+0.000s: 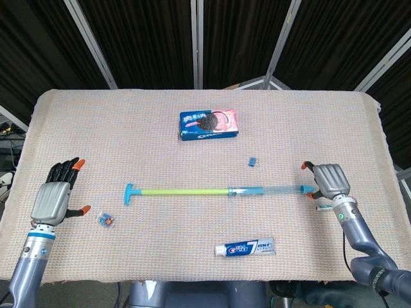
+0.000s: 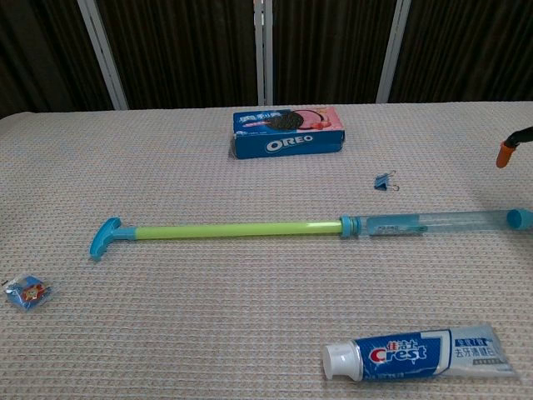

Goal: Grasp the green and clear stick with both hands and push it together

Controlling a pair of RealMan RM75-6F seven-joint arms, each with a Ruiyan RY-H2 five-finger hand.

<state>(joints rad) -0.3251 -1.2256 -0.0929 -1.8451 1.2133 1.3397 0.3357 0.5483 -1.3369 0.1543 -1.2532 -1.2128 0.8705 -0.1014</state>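
The stick lies flat across the middle of the table, pulled out long. Its green rod ends in a blue T-handle on the left. Its clear tube with a blue cap is on the right. My right hand hovers just right of the cap, fingers spread and bent, holding nothing; only an orange fingertip shows in the chest view. My left hand stays open near the table's left edge, well away from the handle.
An Oreo box sits at the back centre. A small blue binder clip lies behind the tube. A Crest toothpaste tube lies at the front right. A small blue packet is beside my left hand.
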